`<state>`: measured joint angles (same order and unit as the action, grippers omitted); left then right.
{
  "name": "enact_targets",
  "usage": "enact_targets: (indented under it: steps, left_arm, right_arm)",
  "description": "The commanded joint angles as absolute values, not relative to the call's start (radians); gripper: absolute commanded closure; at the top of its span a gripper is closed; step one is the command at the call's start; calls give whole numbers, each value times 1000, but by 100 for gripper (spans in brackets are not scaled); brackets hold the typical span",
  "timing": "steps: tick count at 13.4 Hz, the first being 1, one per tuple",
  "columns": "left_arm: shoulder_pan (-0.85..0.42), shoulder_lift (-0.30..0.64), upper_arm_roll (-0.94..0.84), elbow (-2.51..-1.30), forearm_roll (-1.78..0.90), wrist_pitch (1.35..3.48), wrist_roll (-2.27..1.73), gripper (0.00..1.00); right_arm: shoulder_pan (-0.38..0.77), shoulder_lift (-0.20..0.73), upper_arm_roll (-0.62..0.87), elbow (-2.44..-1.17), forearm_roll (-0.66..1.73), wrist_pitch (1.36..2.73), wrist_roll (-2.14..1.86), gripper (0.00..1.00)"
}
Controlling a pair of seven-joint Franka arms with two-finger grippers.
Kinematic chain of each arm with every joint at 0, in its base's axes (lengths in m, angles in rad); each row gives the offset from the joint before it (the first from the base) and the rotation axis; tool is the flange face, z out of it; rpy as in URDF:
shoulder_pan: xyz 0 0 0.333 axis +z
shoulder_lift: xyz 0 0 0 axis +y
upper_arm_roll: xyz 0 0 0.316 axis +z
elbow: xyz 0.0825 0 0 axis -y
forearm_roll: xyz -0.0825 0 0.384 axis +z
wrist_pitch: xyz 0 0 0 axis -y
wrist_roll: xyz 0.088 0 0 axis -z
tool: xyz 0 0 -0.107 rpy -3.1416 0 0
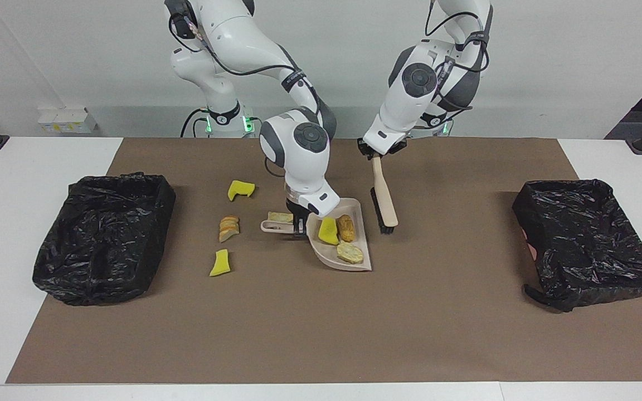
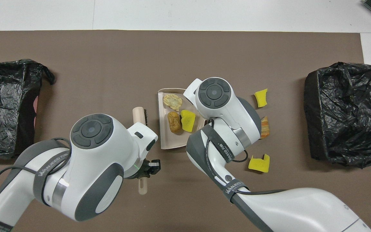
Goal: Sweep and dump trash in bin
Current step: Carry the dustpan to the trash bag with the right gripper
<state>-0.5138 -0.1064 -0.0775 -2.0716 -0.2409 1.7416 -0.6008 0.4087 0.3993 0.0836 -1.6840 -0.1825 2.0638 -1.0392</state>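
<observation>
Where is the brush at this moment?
The brush hangs from the left pincer, beside the beige dustpan on the side toward the left arm's end of the table. In the facing view its bristles point down at the brown mat.

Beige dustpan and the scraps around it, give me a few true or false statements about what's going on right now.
1. The beige plastic dustpan holds three scraps. True.
2. The left gripper holds the wooden-handled brush. True.
3. The brush's bristles are inside the dustpan. False: the brush is beside it, toward the left arm's end, apart from it.
4. The right gripper is open above the mat. False: it is shut on the dustpan's handle.
5. All scraps are collected. False: a yellow sponge wedge, an orange bread chunk and a second yellow wedge lie on the brown mat.
</observation>
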Motion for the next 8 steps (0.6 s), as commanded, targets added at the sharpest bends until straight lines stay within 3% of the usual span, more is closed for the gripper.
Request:
enact_targets:
  steps: [1, 8]
  left_arm:
    - [-515, -181, -92, -2124, -224, 1736, -693, 100]
    - [-762, -172, -104, -2336, -224, 2040, -816, 100]
  right_arm:
    - [350, 278, 94, -1770, -173, 2080, -1098, 100]
    - [119, 155, 95, -1781, -80, 2030, -1325, 100]
